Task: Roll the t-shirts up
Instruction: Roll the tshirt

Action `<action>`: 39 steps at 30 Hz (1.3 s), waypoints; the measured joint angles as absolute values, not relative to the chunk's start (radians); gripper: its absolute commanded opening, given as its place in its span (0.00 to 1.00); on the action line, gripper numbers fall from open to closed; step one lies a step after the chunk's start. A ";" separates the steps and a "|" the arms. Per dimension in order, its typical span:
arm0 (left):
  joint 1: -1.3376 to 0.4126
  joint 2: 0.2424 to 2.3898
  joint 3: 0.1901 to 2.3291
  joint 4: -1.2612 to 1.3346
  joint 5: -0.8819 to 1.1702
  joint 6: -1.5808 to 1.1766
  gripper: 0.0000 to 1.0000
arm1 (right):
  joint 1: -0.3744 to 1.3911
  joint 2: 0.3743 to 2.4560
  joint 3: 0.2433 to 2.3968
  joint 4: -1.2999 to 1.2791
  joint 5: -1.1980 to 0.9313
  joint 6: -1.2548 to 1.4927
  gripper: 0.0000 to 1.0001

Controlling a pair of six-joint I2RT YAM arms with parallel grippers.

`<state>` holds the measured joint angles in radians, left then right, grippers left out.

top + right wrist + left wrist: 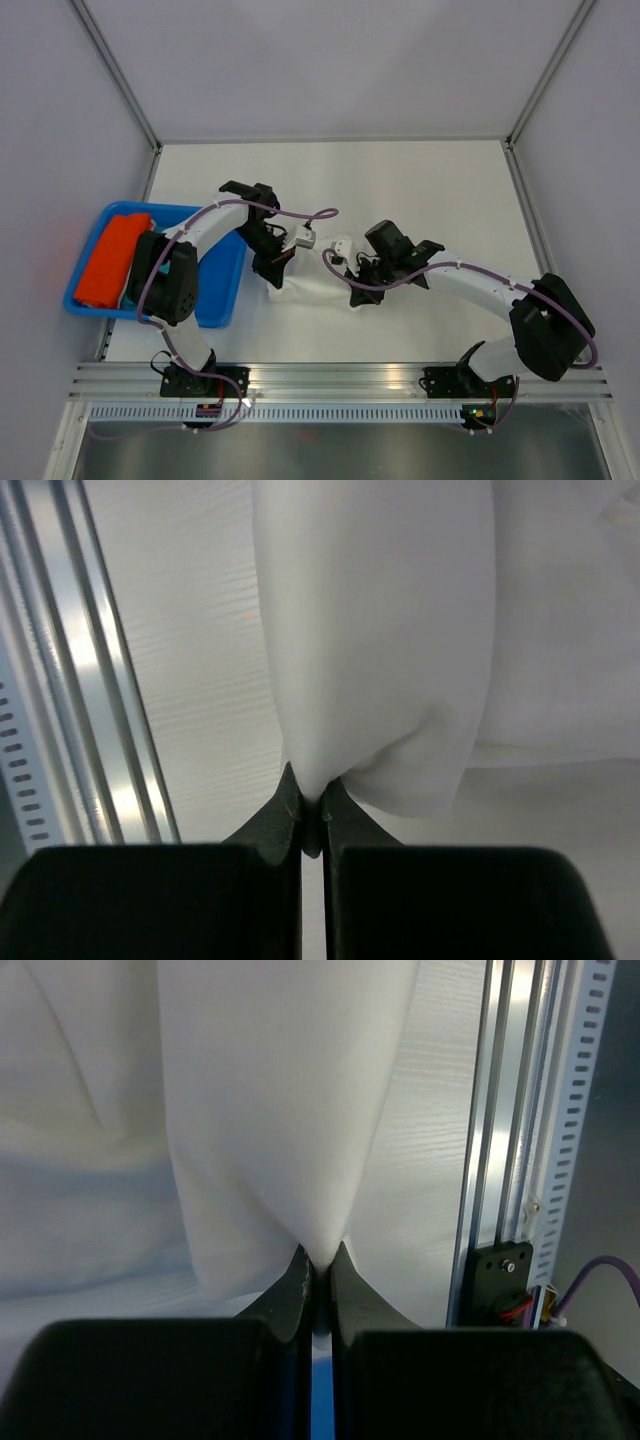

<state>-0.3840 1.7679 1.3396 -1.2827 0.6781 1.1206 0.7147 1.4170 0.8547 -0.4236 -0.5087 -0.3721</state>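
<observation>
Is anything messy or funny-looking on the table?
Nothing stands out. The soft white cloth t-shirt is pinched by the left claw and the right claw, and the orange cloth t-shirt lies inside the blue plastic tray.

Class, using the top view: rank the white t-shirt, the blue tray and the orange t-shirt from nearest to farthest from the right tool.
1. white t-shirt: in the middle, pinched in the right tool.
2. blue tray: further left, beyond the shirt.
3. orange t-shirt: lying in the tray's far-left part.
</observation>
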 measured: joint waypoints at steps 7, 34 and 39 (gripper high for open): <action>-0.385 1.779 1.314 -1.322 0.664 1.147 0.02 | 0.634 1.542 0.907 -0.524 -0.735 -0.344 0.18; -0.277 1.918 1.355 -1.264 0.665 1.105 0.02 | 0.541 1.524 0.636 0.191 -0.775 0.108 0.60; -0.276 1.918 1.355 -1.265 0.665 1.105 0.03 | 0.566 1.606 0.643 0.249 -0.762 0.157 0.13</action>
